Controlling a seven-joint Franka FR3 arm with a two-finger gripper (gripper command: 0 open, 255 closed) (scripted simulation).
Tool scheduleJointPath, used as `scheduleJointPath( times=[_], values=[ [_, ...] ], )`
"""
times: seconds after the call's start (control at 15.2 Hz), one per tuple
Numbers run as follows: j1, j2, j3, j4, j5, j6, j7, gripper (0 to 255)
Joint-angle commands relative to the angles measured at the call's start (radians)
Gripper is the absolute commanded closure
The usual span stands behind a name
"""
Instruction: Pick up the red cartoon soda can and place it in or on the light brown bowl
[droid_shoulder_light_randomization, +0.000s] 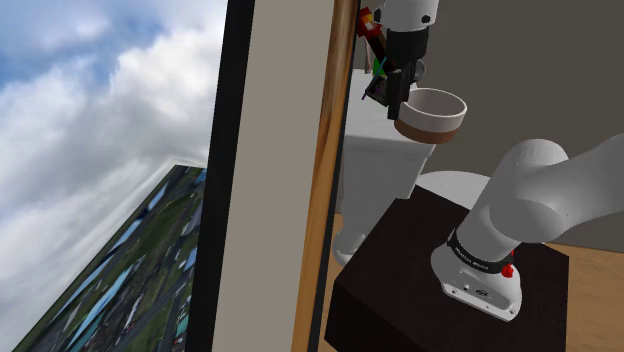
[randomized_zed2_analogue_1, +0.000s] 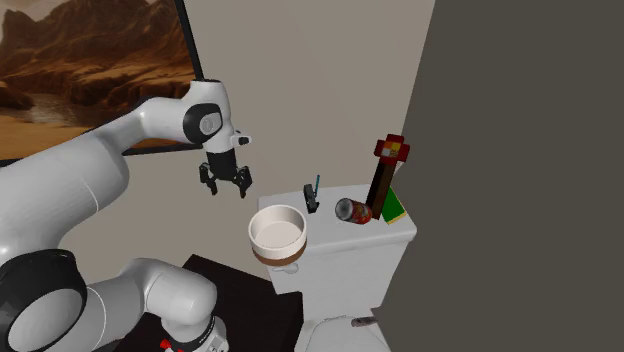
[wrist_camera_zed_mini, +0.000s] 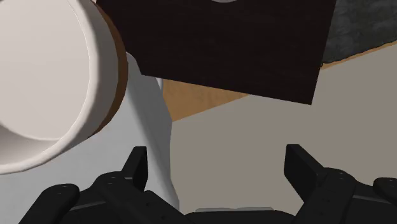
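In the shoulder view the gripper (droid_shoulder_light_randomization: 392, 95) hangs just beside the light brown bowl (droid_shoulder_light_randomization: 432, 112), which sits on a white toilet tank (droid_shoulder_light_randomization: 380, 165) against a grey wall (droid_shoulder_light_randomization: 540, 70). In the second exterior view the red soda can (randomized_zed2_analogue_1: 352, 210) lies on its side on the tank beyond the bowl. It is probably light, thin-walled and apt to roll, so it is best pinched across its barrel. In the wrist view the fingers (wrist_camera_zed_mini: 137, 167) stand spread and empty beside the bowl's rim.
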Motion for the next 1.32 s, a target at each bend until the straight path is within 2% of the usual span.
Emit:
scheduleJointPath(
  times=[0.0, 0.66, 1.25],
  values=[
    [0.000, 0.000, 0.000, 0.000, 0.000, 0.000, 0.000, 0],
    [-0.110, 0.033, -0.079, -0.094, -0.285, 0.272, -0.100, 0],
    [-0.225, 0.138, -0.161, -0.089, -0.533, 0.549, -0.135, 0]
  ],
)
